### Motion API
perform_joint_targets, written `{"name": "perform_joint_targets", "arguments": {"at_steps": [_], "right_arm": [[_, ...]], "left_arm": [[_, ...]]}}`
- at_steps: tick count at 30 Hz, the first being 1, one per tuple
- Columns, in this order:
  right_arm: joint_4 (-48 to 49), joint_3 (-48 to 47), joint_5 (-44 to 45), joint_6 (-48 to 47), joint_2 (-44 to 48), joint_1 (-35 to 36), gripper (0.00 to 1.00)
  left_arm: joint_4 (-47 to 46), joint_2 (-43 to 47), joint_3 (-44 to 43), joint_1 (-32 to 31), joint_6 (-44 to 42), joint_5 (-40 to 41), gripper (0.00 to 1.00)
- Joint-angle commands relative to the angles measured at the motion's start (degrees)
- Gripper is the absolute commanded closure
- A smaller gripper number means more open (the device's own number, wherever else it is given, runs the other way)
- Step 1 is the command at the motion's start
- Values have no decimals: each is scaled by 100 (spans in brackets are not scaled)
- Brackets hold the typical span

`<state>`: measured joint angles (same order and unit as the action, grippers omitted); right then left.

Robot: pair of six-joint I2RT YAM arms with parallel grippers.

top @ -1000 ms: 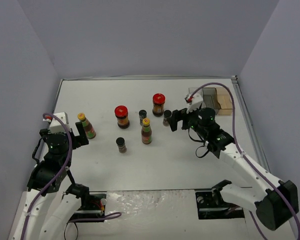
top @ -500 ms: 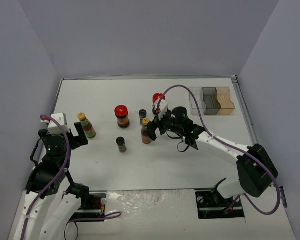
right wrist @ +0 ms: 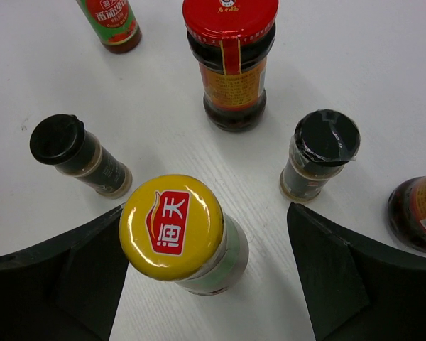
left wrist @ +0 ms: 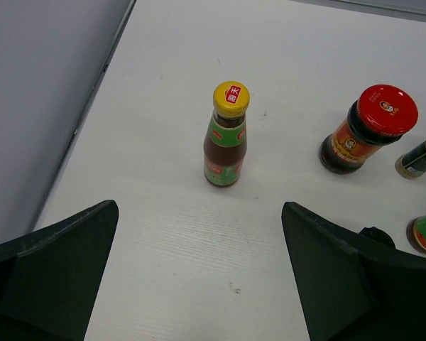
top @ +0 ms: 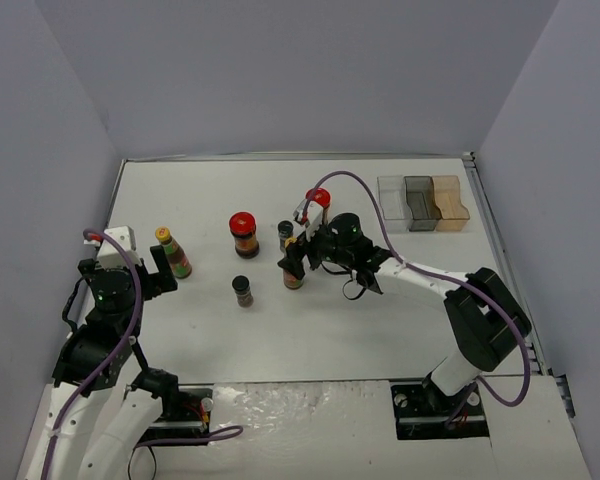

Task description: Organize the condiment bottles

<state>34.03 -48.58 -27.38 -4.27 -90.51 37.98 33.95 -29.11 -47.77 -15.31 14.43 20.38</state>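
Note:
My right gripper (top: 296, 262) (right wrist: 206, 217) is open, its jaws either side of a slim yellow-capped bottle (top: 293, 264) (right wrist: 172, 227) that stands mid-table. The left finger is close to the bottle and there is a gap at the right finger. Around it stand a red-lidded jar (top: 244, 233) (right wrist: 231, 60), two black-capped jars (top: 242, 290) (top: 285, 232) and a second red-lidded jar (top: 318, 198). The third black-capped jar is hidden by the right arm. My left gripper (top: 156, 272) (left wrist: 200, 207) is open and empty, just short of the other yellow-capped bottle (top: 173, 252) (left wrist: 226, 135).
The three-compartment tray (top: 423, 201) sits at the back right. The right arm and its purple cable (top: 380, 215) stretch across the middle of the table. Grey walls close in the left, back and right sides.
My right arm swung left from beside the tray to the middle of the table and now has its open jaws around the yellow-capped bottle. The left arm has barely moved.

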Motion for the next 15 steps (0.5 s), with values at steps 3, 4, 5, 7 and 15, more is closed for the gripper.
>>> {"name": "perform_joint_targets", "arguments": {"at_steps": [3, 4, 5, 7, 15], "right_arm": [[826, -188, -179, 58, -62, 69, 27], [855, -171, -190, 68, -74, 64, 33], [869, -161, -203, 75, -84, 61, 40], [830, -169, -215, 58, -86, 65, 57], [245, -259, -161, 88, 560, 129, 100]], "left_arm": [[-407, -163, -172, 28, 17, 18, 3], [-407, -170, -171, 28, 16, 18, 3], [-407, -177, -171, 28, 16, 15, 3], [-407, -191, -176, 28, 12, 10, 3], [-393, -157, -180, 28, 16, 28, 3]]}}
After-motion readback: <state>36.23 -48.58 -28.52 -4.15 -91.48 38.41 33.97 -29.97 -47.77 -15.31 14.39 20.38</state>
